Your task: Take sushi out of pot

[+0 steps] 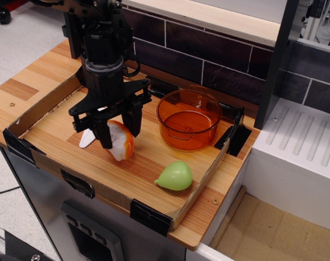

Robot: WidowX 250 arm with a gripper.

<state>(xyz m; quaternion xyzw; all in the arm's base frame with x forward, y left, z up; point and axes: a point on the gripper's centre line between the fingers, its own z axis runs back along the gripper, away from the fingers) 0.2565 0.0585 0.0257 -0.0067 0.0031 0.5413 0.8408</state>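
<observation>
The sushi [122,141], a white rounded block with an orange side, is held between my black fingers low over the wooden board, left of the pot. My gripper [120,136] is shut on it, pointing down from the black arm above. The pot [189,118], round translucent orange plastic, stands empty at the back right of the board, a hand's width to the right of the gripper.
A pale green pear-shaped toy [176,175] lies near the front right edge. A toy knife [87,138] with a white blade is mostly hidden behind the gripper. A low cardboard rim [43,105] borders the board. A dark tiled wall [219,60] stands behind.
</observation>
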